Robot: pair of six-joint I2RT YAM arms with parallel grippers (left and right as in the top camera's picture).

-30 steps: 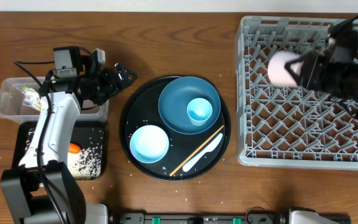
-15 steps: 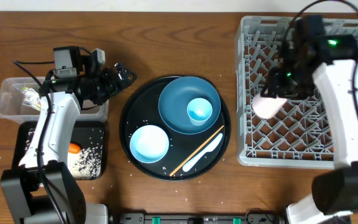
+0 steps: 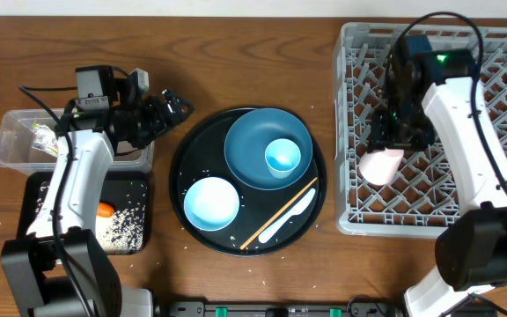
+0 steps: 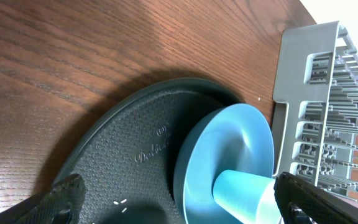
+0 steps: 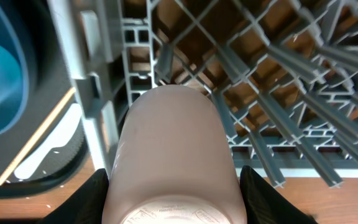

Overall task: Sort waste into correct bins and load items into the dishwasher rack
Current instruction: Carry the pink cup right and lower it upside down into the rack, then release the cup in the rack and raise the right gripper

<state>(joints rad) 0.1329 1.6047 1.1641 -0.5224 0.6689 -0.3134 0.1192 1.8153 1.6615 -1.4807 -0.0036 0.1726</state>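
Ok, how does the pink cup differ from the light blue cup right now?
The pink cup is clamped in the right tool; the light blue cup is free. The pink cup is tipped over the left side of the dishwasher rack, base toward the wrist camera; the light blue cup stands upright, mouth up, on the dark-blue plate. Both are plain cups of similar size.

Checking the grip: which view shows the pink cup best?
Right wrist: the pink cup fills the frame, clamped in the right gripper. Overhead shows it small, partly hidden. Left wrist misses it.
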